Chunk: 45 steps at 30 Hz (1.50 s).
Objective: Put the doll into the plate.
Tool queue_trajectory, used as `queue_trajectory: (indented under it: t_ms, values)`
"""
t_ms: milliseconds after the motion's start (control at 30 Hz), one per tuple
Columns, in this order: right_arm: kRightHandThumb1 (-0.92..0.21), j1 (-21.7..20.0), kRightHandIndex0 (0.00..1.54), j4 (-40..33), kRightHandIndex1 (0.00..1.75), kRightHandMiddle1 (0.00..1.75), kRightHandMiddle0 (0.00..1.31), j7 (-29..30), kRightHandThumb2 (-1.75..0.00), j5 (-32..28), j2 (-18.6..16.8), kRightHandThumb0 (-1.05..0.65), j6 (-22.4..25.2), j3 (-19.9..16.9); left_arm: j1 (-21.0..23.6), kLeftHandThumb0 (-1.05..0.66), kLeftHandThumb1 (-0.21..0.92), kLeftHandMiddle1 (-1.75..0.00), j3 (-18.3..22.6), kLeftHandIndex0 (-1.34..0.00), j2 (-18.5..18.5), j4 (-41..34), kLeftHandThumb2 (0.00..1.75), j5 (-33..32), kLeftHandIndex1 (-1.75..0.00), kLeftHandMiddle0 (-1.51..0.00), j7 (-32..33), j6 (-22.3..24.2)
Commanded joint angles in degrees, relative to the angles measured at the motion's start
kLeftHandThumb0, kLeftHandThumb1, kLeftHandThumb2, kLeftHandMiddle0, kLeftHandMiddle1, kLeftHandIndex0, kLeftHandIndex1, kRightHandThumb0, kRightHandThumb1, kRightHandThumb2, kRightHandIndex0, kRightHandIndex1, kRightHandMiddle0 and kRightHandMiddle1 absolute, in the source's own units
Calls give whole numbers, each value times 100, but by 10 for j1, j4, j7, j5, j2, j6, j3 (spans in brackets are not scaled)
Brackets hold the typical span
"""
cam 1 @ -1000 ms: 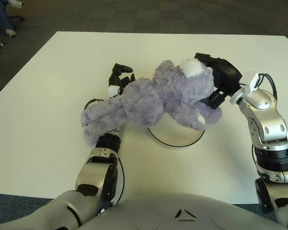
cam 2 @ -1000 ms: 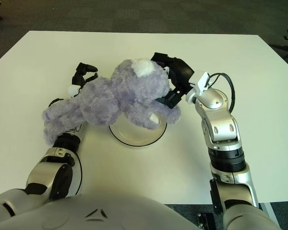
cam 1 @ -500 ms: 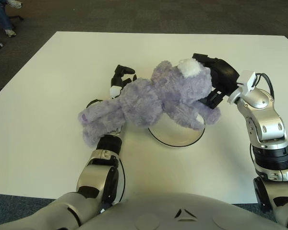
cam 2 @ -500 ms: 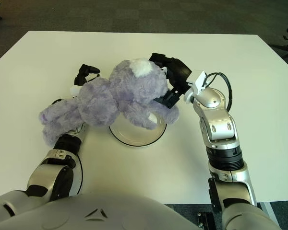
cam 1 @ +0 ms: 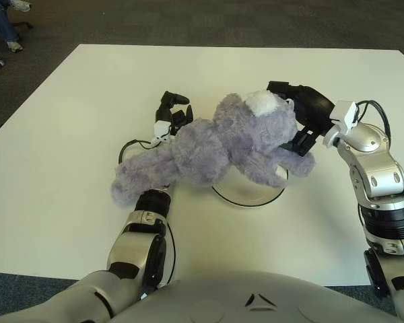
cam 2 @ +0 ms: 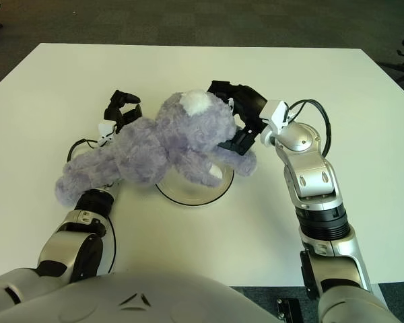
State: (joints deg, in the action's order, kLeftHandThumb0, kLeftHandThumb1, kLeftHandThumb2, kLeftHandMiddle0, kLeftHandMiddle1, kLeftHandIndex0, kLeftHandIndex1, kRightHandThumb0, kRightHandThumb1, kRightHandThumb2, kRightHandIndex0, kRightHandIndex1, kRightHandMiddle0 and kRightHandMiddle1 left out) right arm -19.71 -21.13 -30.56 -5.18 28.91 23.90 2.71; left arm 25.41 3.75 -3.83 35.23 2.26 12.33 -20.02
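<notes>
While both hands carry the doll (cam 1: 219, 145), its head overhangs the plate (cam 1: 250, 195), legs trailing toward eight o'clock. Right hand (cam 1: 301, 121) fingers clamp the head; left hand (cam 1: 170, 116) fingers curl against its back. Next move, in my judgement: open the right hand, letting go of the head.

Head stereo pair; downward; shared table (cam 1: 67, 134)

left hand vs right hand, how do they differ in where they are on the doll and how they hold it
The left hand shows behind the doll at its body, left of the plate, mostly hidden, fingers curled above the fur. The right hand is at the doll's head, over the plate's right side, fingers wrapped onto the fur. Both are black-fingered and touch the doll.
</notes>
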Motion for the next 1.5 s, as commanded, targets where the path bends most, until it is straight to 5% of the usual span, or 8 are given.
queue_trajectory:
  t_ms: [0, 233, 533, 900, 1067, 1100, 1233, 1467]
  values:
    - [-36, -14, 55, -3, 172, 156, 24, -16, -123, -2, 18, 30, -3, -3, -11, -41, 53, -175, 3, -44, 4, 7, 104, -1, -175, -109, -1, 6]
    - [-34, -11, 62, -5, 166, 127, 2, -20, -122, 7, 28, 44, -11, -1, -11, -41, 54, -175, 3, -44, 3, 6, 103, 0, -175, -109, 0, 9]
    - [-61, -11, 63, -11, 141, 106, 0, -23, -70, 4, 34, 39, 7, -4, -11, -41, 53, -175, 2, -44, 3, 7, 104, 3, -175, -110, 2, 6]
    - [-48, -8, 70, -11, 141, 96, 0, -24, -87, 2, 40, 42, 1, -6, -14, -41, 53, -175, 1, -44, 2, 3, 104, 3, -175, -111, 2, 5]
    - [-73, -12, 63, -10, 135, 92, 0, -28, -47, -3, 43, 38, 8, -9, -13, -41, 53, -175, 2, -44, 1, 4, 104, 1, -175, -110, 2, 6]
    - [-59, -12, 54, -10, 123, 90, 0, -28, -59, -3, 44, 12, 8, -10, -13, -41, 53, -175, 2, -44, 0, 3, 104, 1, -175, -110, 2, 7]
    - [-28, -12, 39, -10, 102, 84, 0, -29, -96, -3, 46, -23, 9, -11, -14, -41, 53, -175, 2, -44, 0, 2, 104, 1, -175, -110, 2, 8]
    - [-17, -12, 27, -10, 58, 78, 0, -33, -116, -8, 50, -15, 9, -20, -16, -41, 54, -175, 2, -44, -3, -5, 104, 0, -175, -110, 4, 9]
